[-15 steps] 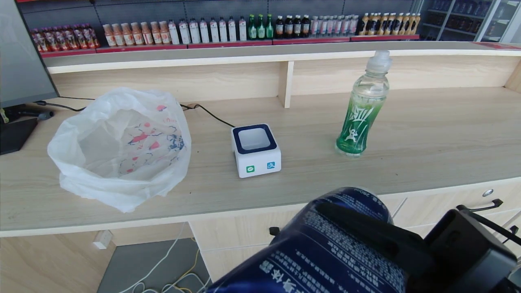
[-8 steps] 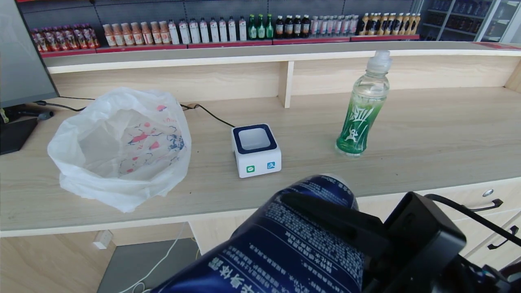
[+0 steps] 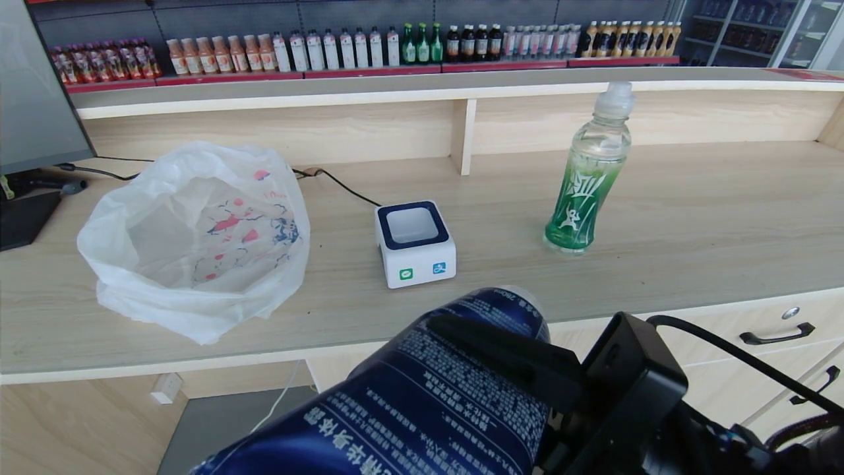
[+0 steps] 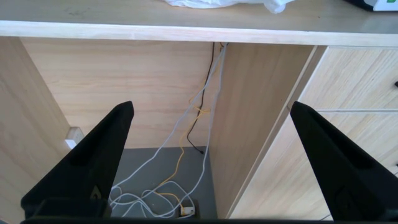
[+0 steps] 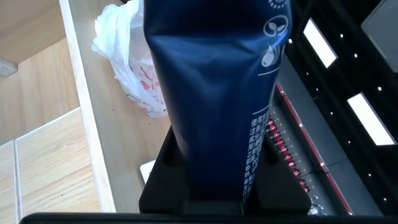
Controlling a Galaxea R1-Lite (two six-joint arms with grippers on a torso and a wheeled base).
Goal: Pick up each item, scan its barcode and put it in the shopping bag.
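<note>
Head view: the blue pack (image 3: 422,402) is clamped in the right tool (image 3: 475,369), one black finger (image 3: 501,346) laid along its upper side. The pack is held off the worktop (image 3: 692,224), in front of its near edge. On the worktop, the bag (image 3: 132,290) stands open at the left, the scanner (image 3: 414,244) in the middle and a green bottle (image 3: 585,178) upright at the right.

Left wrist view: the left tool (image 4: 208,162) is spread wide with nothing between its fingers, below the worktop edge (image 4: 124,28), over cables (image 4: 168,186) on the floor.

Right wrist view: the pack (image 5: 211,93) is gripped on both sides by the right tool (image 5: 214,180); the bag (image 5: 134,68) is seen beyond it.
</note>
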